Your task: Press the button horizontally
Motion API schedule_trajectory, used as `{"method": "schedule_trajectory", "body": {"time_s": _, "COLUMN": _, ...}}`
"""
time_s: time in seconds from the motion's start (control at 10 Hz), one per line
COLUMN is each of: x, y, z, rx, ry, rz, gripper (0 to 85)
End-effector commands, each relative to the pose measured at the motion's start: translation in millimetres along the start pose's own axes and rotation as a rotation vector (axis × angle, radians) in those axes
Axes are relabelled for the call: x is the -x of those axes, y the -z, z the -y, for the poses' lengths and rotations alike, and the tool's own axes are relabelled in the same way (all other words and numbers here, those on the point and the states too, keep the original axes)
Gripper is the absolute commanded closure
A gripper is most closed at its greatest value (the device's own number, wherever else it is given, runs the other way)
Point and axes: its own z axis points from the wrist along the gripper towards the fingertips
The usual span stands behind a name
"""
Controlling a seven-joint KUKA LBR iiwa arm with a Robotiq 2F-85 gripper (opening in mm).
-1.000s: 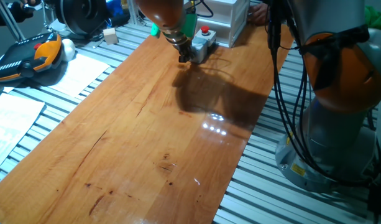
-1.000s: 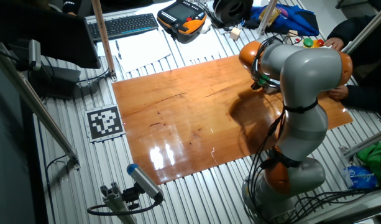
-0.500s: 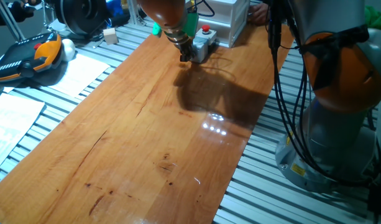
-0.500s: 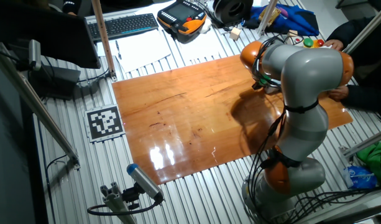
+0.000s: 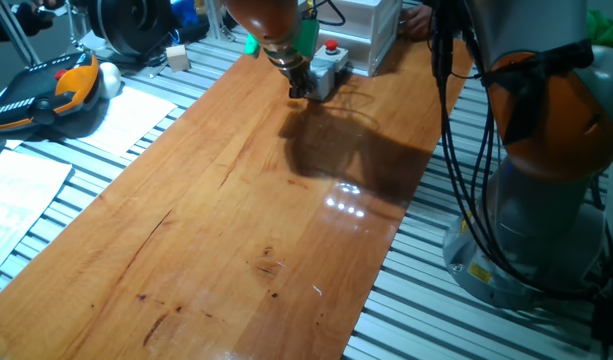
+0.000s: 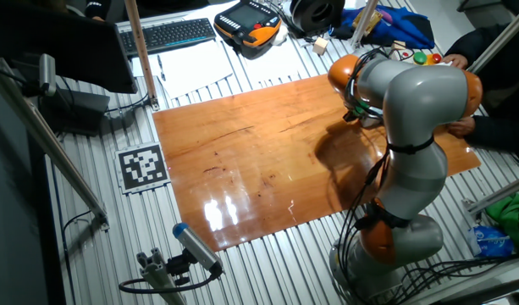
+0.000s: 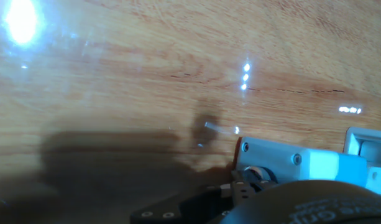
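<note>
Over the last second the gripper has not moved; nothing else on the board has shifted.

Nearest in one fixed view, the wooden table shows bare boards with glare spots and the arm's shadow across the middle. Beyond that shadow, close to the far edge and toward the far left corner, the gripper hangs low with its dark tip against the near end face of the button. The button is a small light-grey box lying on the table, its red cap on top. The fingers are closed. Just behind the button, at the far edge, stands a white drawer box.

In the hand view the button fills the lower right, right at the gripper's dark body.
</note>
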Motion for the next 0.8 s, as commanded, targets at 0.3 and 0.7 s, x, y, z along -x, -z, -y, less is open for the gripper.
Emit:
{"method": "schedule_trajectory", "body": {"time_s": 0.3, "x": 10.1, "y": 24.9, "z": -25.7, "rx": 0.085, "ry": -0.056, "rz": -0.014, "gripper": 85.0}}
{"method": "schedule_trajectory", "body": {"time_s": 0.7, "x": 8.8, "y": 90.5, "z": -75.5, "rx": 0.184, "ry": -0.169, "rz": -0.002, "gripper": 85.0}}
